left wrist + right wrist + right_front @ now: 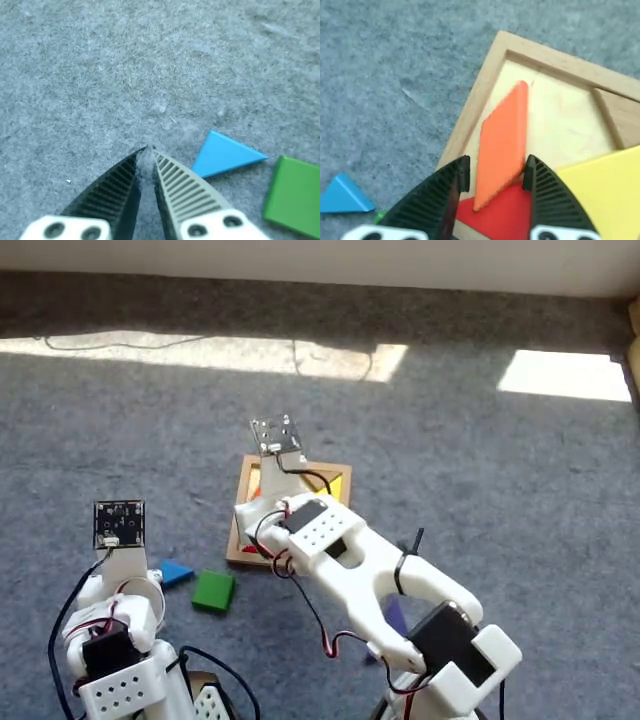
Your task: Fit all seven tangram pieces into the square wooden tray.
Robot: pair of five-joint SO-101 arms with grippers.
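Straddling the orange piece (502, 142) with my right gripper (497, 160), jaws narrowly apart, I judge it light, stiff and slick, so I'd pinch its long edges where it leans on the red piece (495, 220) inside the tray (472, 107).

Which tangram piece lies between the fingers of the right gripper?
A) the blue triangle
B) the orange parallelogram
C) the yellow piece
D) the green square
B: the right wrist view shows the orange parallelogram, inside the wooden tray, between the two fingers of the right gripper.
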